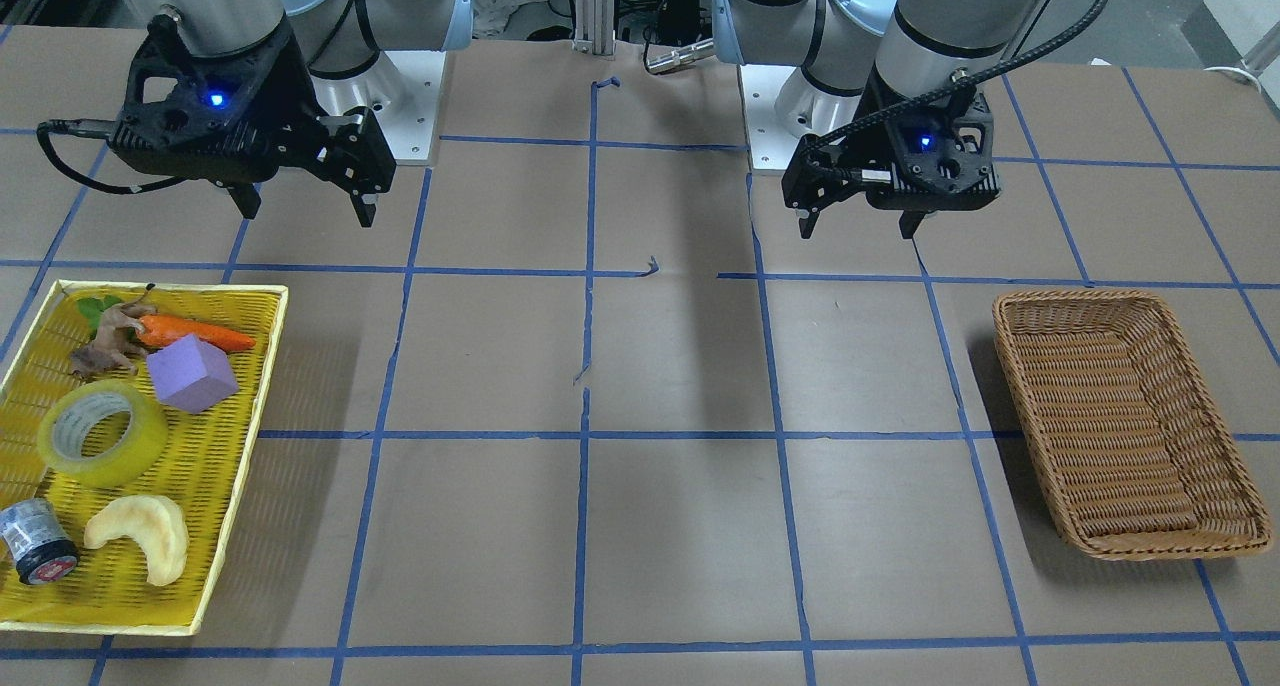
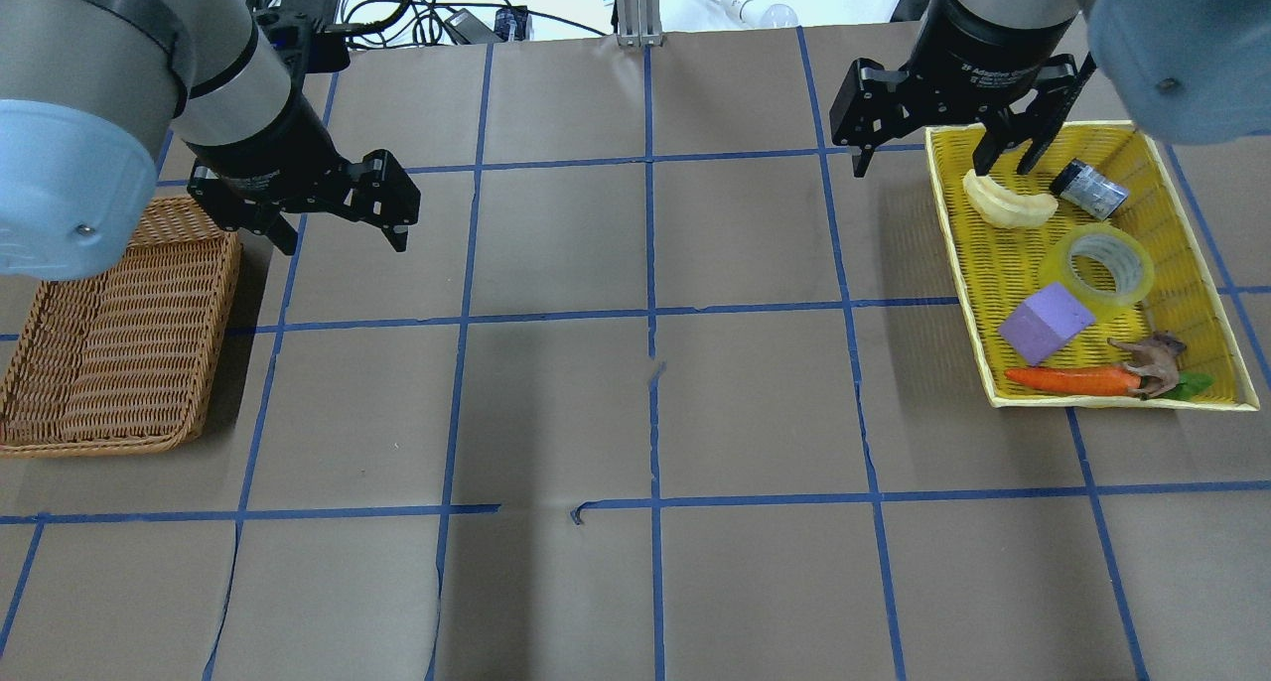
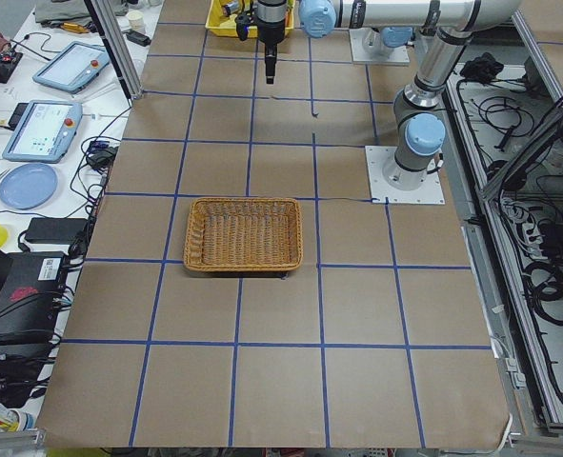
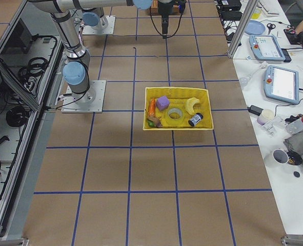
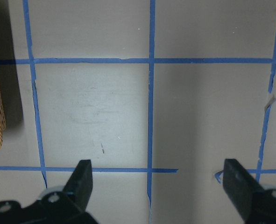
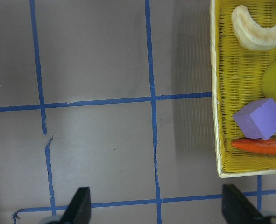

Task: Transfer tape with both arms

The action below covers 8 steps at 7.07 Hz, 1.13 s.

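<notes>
The tape (image 1: 103, 433) is a yellow-green translucent roll with a white core. It lies flat in the yellow tray (image 1: 240, 446), and shows in the overhead view (image 2: 1104, 264) and the exterior right view (image 4: 175, 115). Its edge shows at the right border of the right wrist view (image 6: 275, 81). My right gripper (image 1: 308, 211) is open and empty. It hangs above the table by the tray's robot-side corner, apart from the tape, as the overhead view (image 2: 938, 160) shows. My left gripper (image 1: 856, 228) is open and empty, above the table beside the wicker basket (image 1: 1120, 426).
The tray also holds a purple cube (image 1: 192, 372), a carrot (image 1: 195, 333), a toy animal (image 1: 108, 341), a pale crescent piece (image 1: 140, 536) and a small silver-grey jar (image 1: 35, 541). The brown paper table carries a blue tape grid (image 1: 590, 434).
</notes>
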{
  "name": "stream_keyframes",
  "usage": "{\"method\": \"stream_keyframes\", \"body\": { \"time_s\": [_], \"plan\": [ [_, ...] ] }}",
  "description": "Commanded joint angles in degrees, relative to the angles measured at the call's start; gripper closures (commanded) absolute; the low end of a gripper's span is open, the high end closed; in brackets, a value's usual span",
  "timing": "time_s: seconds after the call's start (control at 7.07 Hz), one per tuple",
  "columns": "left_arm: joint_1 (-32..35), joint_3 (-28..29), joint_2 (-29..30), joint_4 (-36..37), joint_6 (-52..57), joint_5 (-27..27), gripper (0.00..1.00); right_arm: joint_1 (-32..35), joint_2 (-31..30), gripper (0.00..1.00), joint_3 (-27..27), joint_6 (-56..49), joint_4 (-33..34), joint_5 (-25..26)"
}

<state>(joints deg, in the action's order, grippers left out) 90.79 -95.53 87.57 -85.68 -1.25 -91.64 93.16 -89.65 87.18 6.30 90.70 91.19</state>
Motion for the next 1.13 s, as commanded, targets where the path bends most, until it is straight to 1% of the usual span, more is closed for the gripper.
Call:
{"method": "stream_keyframes", "body": {
  "time_s": [0.0,0.71,0.99],
  "plan": [
    [0.0,-0.01,-0.03,-0.1,0.11,-0.11,0.0,-0.17,0.09,0.0,-0.08,-0.23,-0.08,-0.05],
    [-0.08,0.08,-0.11,0.08,0.11,-0.11,0.0,-0.09,0.09,0.0,-0.08,-0.58,-0.17,-0.14],
    [-0.08,0.08,-0.11,0.16,0.11,-0.11,0.0,-0.17,0.27,0.0,0.09,-4.95,0.09,0.13]
  ]
}}
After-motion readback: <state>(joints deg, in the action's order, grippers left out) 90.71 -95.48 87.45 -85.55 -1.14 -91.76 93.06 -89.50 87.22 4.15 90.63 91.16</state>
